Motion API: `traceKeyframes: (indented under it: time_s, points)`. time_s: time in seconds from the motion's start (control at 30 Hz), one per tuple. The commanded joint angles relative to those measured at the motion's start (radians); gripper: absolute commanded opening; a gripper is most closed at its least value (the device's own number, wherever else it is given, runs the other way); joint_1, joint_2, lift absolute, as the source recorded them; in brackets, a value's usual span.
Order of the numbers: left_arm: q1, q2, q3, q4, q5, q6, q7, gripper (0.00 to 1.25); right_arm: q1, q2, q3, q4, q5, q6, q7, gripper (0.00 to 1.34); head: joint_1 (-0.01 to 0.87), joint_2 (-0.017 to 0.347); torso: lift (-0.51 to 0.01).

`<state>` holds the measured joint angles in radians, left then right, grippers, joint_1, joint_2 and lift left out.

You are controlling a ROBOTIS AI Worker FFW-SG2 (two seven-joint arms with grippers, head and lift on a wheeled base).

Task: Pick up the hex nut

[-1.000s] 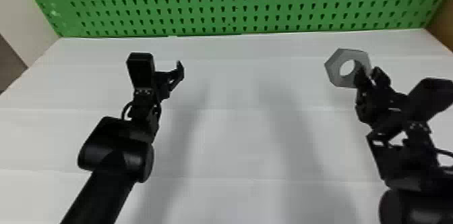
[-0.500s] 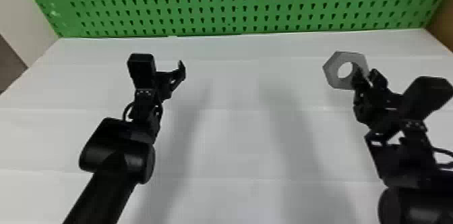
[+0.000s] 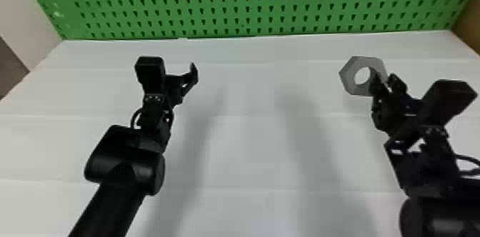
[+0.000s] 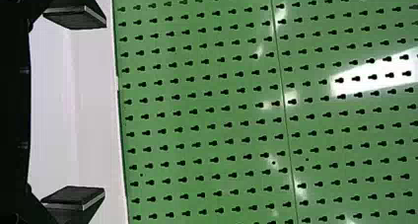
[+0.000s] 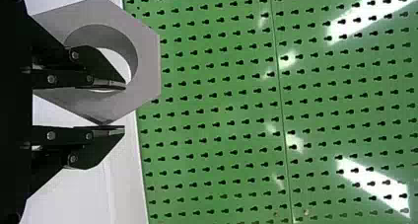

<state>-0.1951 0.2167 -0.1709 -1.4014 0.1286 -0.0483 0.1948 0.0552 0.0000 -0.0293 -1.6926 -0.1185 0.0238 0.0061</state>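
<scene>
Noted in head view: right gripper [image 3: 384, 80] with jaws closed on one side of the hex nut [image 3: 347, 75]. Recorded one jaw inside the central hole, the other along the outer edge, with a portion of the ring pinched between. Confirmed in right wrist view, with a corner of the nut close against the outer jaw and both tips pointing toward the green pegboard [image 3: 241, 4].

Observed the nut to the robot's right, over the far part of the white desk [image 3: 250, 147]. Apparently held up off the surface, near the pegboard but apart from it, with flat face and hole turned toward the head camera. Logged as grey, six-sided, wide-holed.

Traced the right arm [image 3: 435, 215] back from the gripper to the lower right corner of head view.

Found left gripper [image 3: 178, 75] well apart from the nut, over the desk on the robot's left. Read its jaws as spread wide, with nothing between, from left wrist view. Traced the left arm [image 3: 114, 190] down to the bottom edge of head view.

Marked soft shadows across the desk between the arms. Beyond the desk's far edge, saw the pegboard standing upright, with rows of keyhole slots and, in both wrist views, bright glare patches.
</scene>
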Motion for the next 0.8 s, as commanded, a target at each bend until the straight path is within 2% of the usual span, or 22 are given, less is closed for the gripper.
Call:
traceKeyframes:
  time_s: [0.0,0.77]
  points:
    - [0.000,-0.002,-0.004,-0.001,0.002,0.001,0.000,1.16,0.000,0.001,0.000,-0.001,0.003,0.002,0.000,0.29,0.785,0.149,-0.091]
    - [0.000,-0.002,-0.012,-0.008,0.006,0.001,-0.002,1.16,-0.003,0.001,0.005,-0.010,0.020,0.030,-0.001,0.29,0.785,0.149,-0.091]
